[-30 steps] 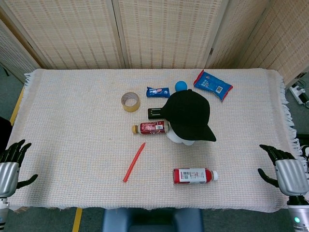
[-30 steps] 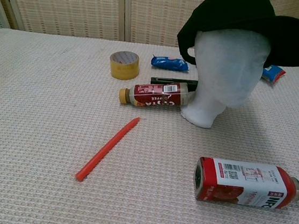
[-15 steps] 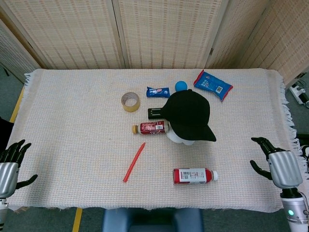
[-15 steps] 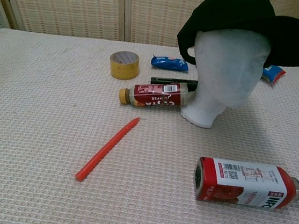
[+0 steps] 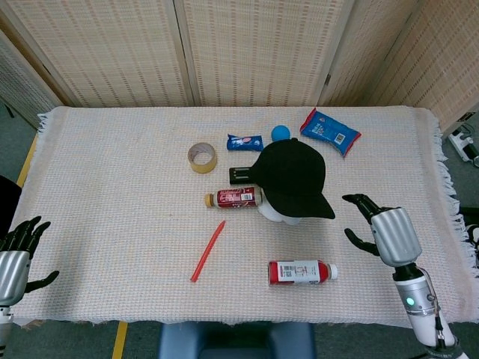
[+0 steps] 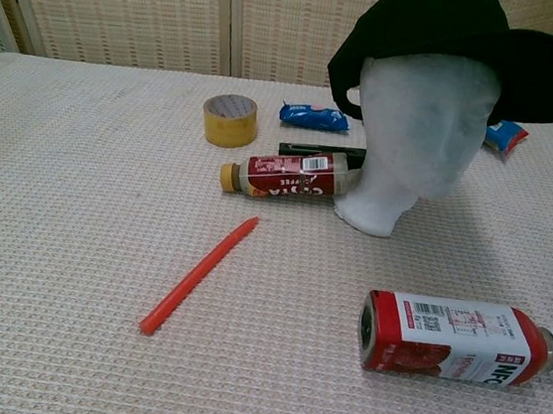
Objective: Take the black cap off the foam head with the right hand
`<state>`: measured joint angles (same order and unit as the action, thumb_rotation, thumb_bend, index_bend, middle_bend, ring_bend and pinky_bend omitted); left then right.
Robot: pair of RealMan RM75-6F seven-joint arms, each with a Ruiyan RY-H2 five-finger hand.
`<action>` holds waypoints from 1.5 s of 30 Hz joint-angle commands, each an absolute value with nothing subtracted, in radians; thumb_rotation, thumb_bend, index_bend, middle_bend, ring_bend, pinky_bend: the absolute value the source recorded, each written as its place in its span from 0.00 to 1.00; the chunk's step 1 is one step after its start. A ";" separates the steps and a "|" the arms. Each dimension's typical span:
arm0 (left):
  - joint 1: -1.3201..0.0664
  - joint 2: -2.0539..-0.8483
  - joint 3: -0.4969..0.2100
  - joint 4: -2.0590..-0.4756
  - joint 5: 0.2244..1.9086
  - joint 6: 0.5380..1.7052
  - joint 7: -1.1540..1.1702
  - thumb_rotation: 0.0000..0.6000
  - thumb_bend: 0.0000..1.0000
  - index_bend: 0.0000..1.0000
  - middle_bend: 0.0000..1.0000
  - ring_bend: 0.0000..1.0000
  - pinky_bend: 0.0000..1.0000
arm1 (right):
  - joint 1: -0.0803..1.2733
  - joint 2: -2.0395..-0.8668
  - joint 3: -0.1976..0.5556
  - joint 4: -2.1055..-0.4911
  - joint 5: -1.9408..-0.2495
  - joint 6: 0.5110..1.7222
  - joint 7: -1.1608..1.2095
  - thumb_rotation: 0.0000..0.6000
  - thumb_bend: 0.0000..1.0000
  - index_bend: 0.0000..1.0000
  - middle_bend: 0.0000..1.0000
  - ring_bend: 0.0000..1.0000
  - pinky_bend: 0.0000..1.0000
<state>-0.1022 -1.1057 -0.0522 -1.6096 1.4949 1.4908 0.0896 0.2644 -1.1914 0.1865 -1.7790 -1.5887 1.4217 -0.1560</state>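
Closing in from the table's right edge over the last second, right hand now well inboard, near the brim side of the black cap but apart from it, fingers spread and holding nothing. Seen only from the head view; absent from the chest view. Cap unmoved, seated on the foam head, brim jutting toward the approaching hand, foam head upright about mid-table with a red-labelled bottle lying against its base. Left hand parked at the near-left table edge as before, fingers apart, empty. Reads as the reach phase under way, grasp not yet begun. Likely next: carrying the open fingers to the brim or crown, minding the second bottle lying just in front.
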 commanded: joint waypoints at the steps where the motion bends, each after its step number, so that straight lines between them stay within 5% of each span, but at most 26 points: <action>1: -0.105 -1.106 -0.050 -1.607 1.491 1.481 0.088 1.00 0.06 0.17 0.11 0.11 0.20 | 0.299 -1.229 0.210 -1.787 -1.574 1.401 -0.179 1.00 0.20 0.29 0.36 0.80 0.86; 11: -0.103 -1.096 -0.047 -1.603 1.478 1.469 0.065 1.00 0.06 0.17 0.10 0.10 0.20 | 0.378 -1.347 0.238 -1.745 -1.540 1.364 -0.223 1.00 0.24 0.37 0.42 0.81 0.88; 28: -0.102 -1.077 -0.043 -1.618 1.470 1.456 0.053 1.00 0.06 0.18 0.09 0.10 0.20 | 0.443 -1.489 0.291 -1.567 -1.564 1.459 -0.188 1.00 0.56 0.79 0.72 0.89 0.98; 45: -0.113 -1.085 -0.045 -1.620 1.467 1.440 0.058 1.00 0.06 0.17 0.08 0.10 0.20 | 0.514 -1.490 0.394 -1.420 -1.528 1.501 -0.234 1.00 0.58 0.84 0.76 0.90 0.99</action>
<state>-0.1132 -1.0846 -0.0448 -1.6204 1.4675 1.4398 0.0578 0.5013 -1.4928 0.3816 -1.4352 -1.5394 1.5100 -0.2319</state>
